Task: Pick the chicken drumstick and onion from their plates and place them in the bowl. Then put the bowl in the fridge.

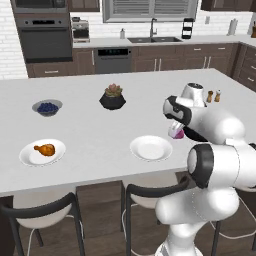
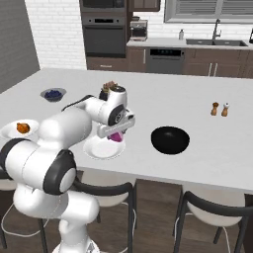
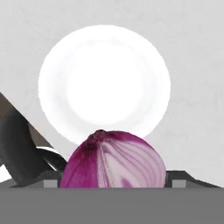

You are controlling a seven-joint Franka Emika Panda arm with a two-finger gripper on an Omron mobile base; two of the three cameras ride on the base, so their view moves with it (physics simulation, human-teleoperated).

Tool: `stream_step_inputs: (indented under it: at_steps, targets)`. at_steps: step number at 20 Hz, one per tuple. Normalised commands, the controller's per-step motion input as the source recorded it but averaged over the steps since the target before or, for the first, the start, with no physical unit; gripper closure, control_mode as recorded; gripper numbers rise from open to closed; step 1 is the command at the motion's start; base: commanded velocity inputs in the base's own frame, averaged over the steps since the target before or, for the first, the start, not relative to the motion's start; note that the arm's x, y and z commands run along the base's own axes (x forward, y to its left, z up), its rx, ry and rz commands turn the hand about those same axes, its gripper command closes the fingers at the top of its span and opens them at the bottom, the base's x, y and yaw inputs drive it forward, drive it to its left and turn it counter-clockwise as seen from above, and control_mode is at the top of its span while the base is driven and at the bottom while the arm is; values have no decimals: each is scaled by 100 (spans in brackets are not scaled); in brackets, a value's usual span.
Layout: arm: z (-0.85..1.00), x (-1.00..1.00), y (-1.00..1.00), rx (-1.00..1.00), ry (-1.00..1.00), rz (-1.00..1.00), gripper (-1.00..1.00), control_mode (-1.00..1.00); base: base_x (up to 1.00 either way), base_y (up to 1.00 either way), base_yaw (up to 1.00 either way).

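Onion (image 3: pixel 114 161) gripped between pincer (image 3: pixel 113 183) fingertips, held lifted above emptied white plate (image 3: pixel 104 81) on desk (image 3: pixel 192 52).

White island (image 1: pixel 100 145) (plates (image 1: pixel 151 148), bowl (image 2: pixel 170 140))

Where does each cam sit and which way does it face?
Left base view: behind-left of the arm, facing the island; arm rises lower right, chicken drumstick on left plate.
Right base view: behind-right; arm lower left, black bowl to its right.
Hand view: on the hand, looking down along the pincer at the onion.
Shared: both base views show the onion and its bare plate.
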Motion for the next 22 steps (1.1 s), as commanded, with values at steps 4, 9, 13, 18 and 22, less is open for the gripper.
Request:
stream_step_inputs:
  at_steps: [4, 9, 13, 18, 22]
  targets:
    - [65, 0, -86, 3, 17, -27, 100, -100, 0, 0, 0]
    - [40, 0, -87, 1, 18, -33, 100, -100, 0, 0, 0]
    - [-2, 2, -68, 0, 12, -33, 100, -100, 0, 0, 0]
    - [-27, 39, -43, 1, 0, -14, 100, -100, 0, 0, 0]
    - [-57, 52, -18, 0, 0, -4, 100, -100, 0, 0, 0]
